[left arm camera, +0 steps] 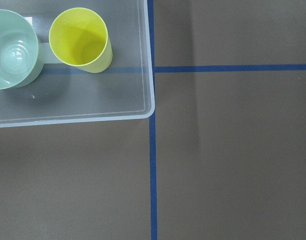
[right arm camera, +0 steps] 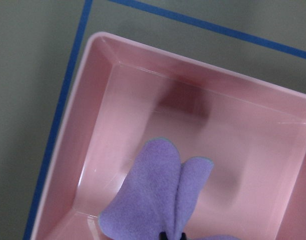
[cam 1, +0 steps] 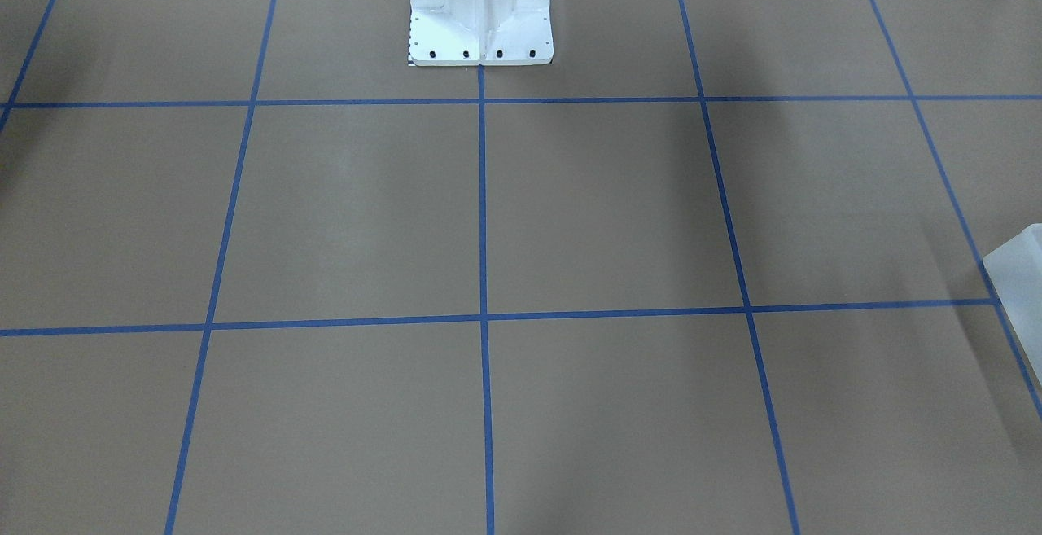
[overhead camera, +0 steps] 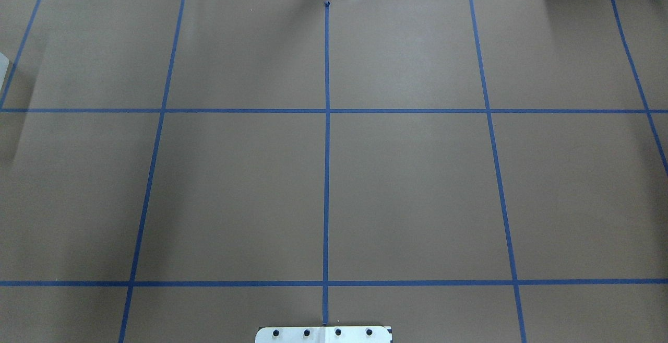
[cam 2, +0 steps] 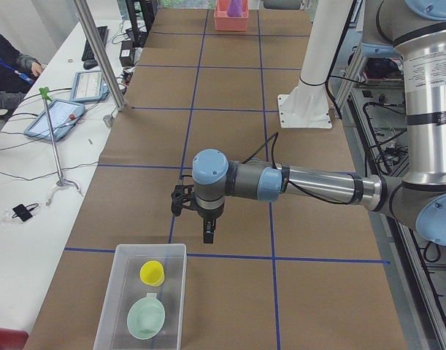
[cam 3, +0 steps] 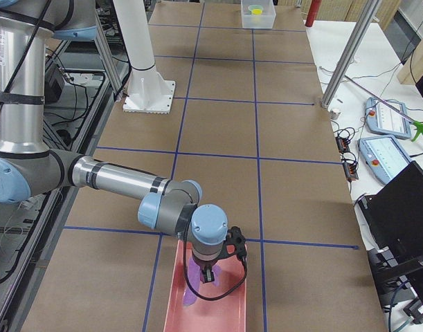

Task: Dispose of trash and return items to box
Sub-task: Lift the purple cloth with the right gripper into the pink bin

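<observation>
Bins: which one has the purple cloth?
The pink bin: the purple cloth hangs over its floor, pinched by the right gripper. The clear box holds only a yellow cup and a green bowl.

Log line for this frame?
right gripper: holds purple cloth over pink tray | left gripper: near clear box, state unclear | inside: yellow cup, green bowl
</observation>
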Available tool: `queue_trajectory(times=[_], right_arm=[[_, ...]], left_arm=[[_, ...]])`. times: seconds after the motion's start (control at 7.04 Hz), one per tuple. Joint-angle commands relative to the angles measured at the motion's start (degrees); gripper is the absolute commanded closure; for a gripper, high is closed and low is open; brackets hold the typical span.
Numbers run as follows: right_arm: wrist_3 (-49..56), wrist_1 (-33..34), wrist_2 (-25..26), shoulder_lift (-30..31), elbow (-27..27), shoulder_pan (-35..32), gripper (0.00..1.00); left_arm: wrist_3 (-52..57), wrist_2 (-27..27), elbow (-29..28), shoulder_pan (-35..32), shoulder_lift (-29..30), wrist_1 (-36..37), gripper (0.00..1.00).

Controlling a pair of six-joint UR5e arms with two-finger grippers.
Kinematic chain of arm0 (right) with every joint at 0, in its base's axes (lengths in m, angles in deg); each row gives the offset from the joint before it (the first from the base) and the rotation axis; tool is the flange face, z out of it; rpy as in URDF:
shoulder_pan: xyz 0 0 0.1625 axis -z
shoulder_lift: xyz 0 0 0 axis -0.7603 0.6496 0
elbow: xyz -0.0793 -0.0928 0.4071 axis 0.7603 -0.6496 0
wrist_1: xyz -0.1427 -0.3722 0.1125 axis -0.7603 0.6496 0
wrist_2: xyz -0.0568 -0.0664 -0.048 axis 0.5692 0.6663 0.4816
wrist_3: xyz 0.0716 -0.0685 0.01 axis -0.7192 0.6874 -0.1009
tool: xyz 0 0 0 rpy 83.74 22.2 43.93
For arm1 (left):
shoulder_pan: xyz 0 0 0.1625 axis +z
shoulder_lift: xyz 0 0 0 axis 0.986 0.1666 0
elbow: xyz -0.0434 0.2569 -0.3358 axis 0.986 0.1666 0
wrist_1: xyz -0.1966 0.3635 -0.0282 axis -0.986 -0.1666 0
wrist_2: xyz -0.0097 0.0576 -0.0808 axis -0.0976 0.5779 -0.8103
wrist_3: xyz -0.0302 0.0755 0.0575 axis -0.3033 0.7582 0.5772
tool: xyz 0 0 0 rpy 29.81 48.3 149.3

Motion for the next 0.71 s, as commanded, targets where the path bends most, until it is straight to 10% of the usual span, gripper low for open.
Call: queue_trajectory(times=[0.0, 0.57], right_arm=[[-4.3, -3.3, -0.9, -0.5, -1.9, 0.0, 0.00], [-26.3, -2.7, -6.0, -6.3, 5.8, 6.8, 0.00]], left_arm=[[0.0, 0.0, -0.1, 0.0, 0.0, -0.1, 0.01], [-0.1, -0.1, -0.2, 0.0, 0.0, 0.1, 0.01]])
